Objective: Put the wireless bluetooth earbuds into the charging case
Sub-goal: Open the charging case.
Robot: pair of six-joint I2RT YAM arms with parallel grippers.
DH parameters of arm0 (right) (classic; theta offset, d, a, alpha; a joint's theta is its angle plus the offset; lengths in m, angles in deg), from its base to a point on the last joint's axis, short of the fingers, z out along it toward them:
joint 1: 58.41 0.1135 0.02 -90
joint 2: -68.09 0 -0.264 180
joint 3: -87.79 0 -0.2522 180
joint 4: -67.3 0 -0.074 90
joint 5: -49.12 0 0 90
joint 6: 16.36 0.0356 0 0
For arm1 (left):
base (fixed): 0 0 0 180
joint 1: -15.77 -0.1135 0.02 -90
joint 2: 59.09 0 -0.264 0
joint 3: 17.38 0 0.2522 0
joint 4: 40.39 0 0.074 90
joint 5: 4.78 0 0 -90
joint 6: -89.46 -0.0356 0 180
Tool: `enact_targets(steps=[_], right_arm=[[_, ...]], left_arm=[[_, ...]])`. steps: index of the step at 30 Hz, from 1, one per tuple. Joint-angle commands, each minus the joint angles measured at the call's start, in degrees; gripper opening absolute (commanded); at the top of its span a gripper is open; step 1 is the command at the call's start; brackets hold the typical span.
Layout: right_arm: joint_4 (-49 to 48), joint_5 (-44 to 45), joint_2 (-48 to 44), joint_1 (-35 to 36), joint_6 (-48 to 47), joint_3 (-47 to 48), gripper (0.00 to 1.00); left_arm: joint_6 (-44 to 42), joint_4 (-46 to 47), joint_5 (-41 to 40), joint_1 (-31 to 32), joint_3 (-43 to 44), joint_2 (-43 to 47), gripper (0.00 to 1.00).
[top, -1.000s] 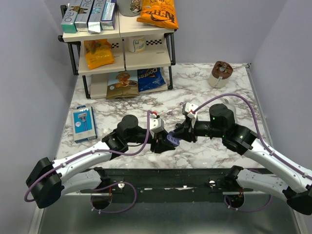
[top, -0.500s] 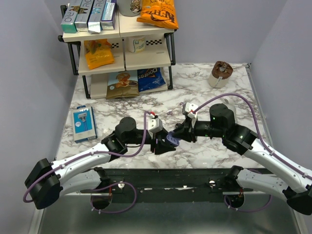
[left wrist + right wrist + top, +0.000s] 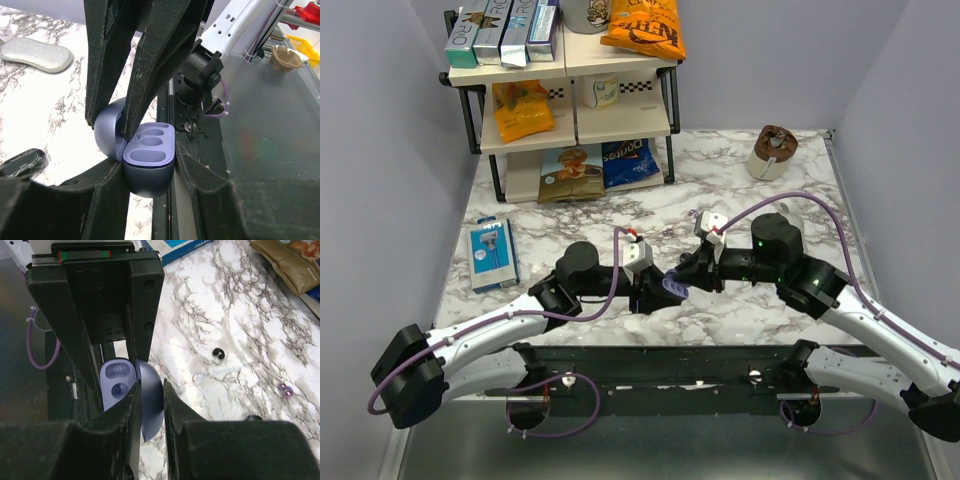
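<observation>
Two grips on open charging case — left tool clamps base, right tool pinches lid — marble table, grey walls.

Table, white marble with grey veining; walls, plain lilac-grey; three-tier black-framed shelf rack, far-left corner.

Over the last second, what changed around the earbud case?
The left gripper closed onto the base of the charging case. The right gripper kept pinching the open lid, and the case stayed where it was.
</observation>
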Motion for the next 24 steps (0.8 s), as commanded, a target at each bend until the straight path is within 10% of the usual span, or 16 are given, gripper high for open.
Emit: enact_targets(steps=[1,10,17,24], right_arm=[[-0.93,-0.84,-0.7,0.42,0.74,-0.53,0.01],[-0.93,0.12,-1.23,0.42,2.41,-0.27,0.52],[-1.01,1.96,-3.33,0.33,4.6,1.49,0.7],[-6.03,27.78,-5.54,-4.66,20.67,-0.36,0.84]], left_arm=[[-0.24,3.13,-0.06,0.48,-0.75,-0.17,0.07],[0.2,3.4,-1.03,0.65,-1.19,0.18,0.0],[-0.33,2.09,-3.93,0.74,-1.45,1.41,0.0],[0.02,1.29,-16.48,0.83,-4.87,6.07,0.0]])
